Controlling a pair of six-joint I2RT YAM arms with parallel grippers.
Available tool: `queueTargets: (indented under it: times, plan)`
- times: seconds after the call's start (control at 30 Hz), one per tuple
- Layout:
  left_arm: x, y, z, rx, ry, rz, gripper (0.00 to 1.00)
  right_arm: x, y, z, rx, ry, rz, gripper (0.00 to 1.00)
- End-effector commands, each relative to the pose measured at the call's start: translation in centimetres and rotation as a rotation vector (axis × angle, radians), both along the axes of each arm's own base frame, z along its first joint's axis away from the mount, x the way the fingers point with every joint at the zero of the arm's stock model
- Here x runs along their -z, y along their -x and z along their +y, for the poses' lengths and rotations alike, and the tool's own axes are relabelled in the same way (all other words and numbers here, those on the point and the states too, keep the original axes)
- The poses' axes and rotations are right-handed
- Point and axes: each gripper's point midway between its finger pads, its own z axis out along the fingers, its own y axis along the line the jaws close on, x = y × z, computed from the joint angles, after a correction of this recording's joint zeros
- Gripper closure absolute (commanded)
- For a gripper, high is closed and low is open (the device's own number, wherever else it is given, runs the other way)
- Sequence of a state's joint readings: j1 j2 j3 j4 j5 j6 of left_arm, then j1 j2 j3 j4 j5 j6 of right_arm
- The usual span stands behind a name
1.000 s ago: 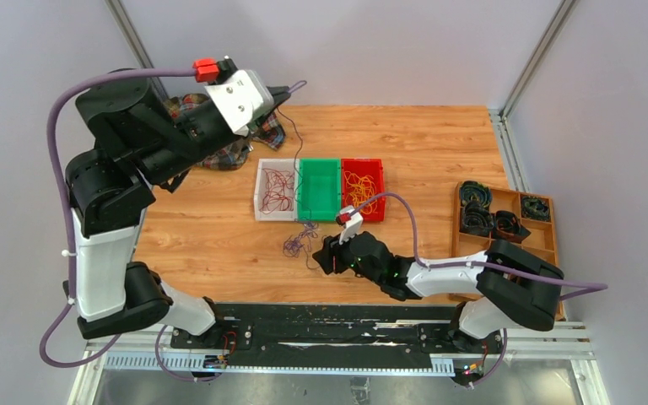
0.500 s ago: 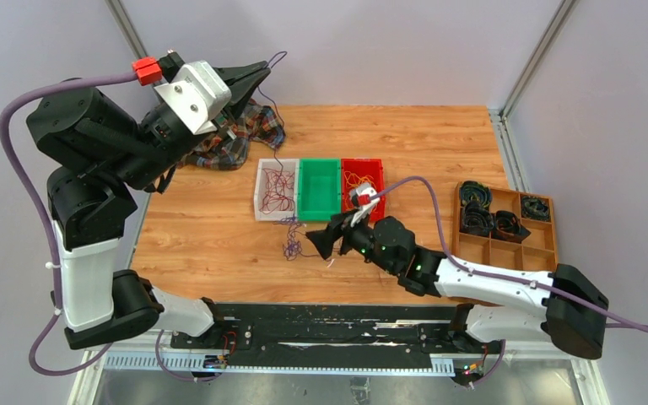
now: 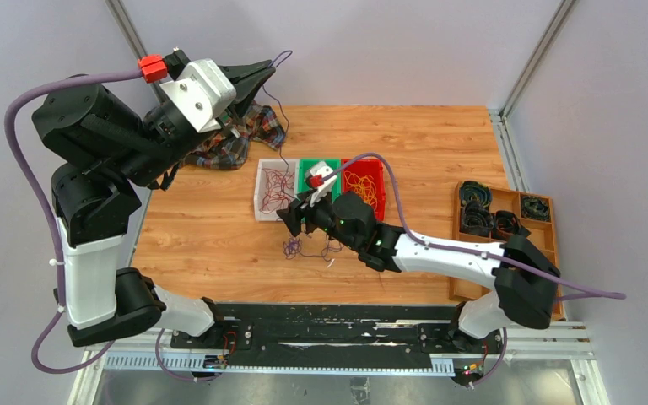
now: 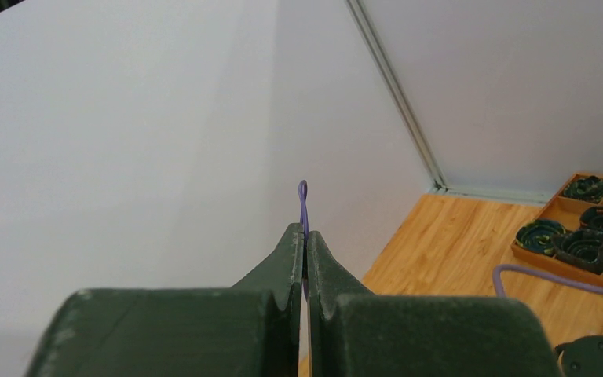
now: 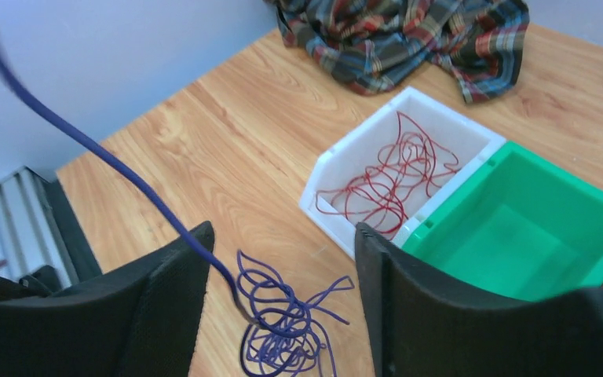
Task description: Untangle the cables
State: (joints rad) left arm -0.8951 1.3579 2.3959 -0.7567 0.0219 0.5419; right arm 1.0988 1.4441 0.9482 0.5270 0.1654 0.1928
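A thin purple cable lies in a tangle (image 3: 294, 246) on the wooden table, in front of the white bin (image 3: 261, 173). One strand rises from it to my left gripper (image 3: 263, 72). That gripper is held high at the back left, shut on the purple cable (image 4: 302, 196). My right gripper (image 3: 288, 222) is open well above the tangle (image 5: 286, 330), with the taut strand (image 5: 126, 177) running past its left finger (image 5: 149, 314). Dark red cables (image 3: 277, 187) lie in the white bin. Yellow-orange cables (image 3: 363, 187) lie in the red bin.
A green bin (image 5: 518, 228) stands between the white bin and the red bin (image 3: 375, 169), with nothing in the part I see. A plaid cloth (image 3: 236, 139) lies at the back left. A wooden tray (image 3: 548, 245) with black coils sits at the right edge.
My right arm has reached forward and left, from beside the purple tangle to well above it. My left arm has moved up a little with the cable end, pulling a strand taut.
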Motion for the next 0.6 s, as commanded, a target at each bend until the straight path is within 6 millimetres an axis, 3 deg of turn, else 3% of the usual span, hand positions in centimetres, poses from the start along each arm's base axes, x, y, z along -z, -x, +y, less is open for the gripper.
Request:
queueTargets:
  times: [0.0,0.1,0.3,0.57]
  plan:
    - [-2.2,0.8,0.4,0.016,0.061,-0.048,0.99,2.1,-1.6,0.2,0.041,0.012,0.022,0.4]
    - [-3.1,0.9,0.8,0.009,0.083,-0.075,1.0,5.9,-1.2,-0.2,0.043,0.051,0.064,0.49]
    - [-5.7,0.8,2.2,-0.045,0.171,-0.149,0.99,13.3,-0.1,-3.4,0.097,0.128,0.161,0.55]
    - [-10.1,1.5,4.8,-0.109,0.328,-0.264,1.0,18.3,1.6,-7.0,0.141,0.174,0.249,0.66]
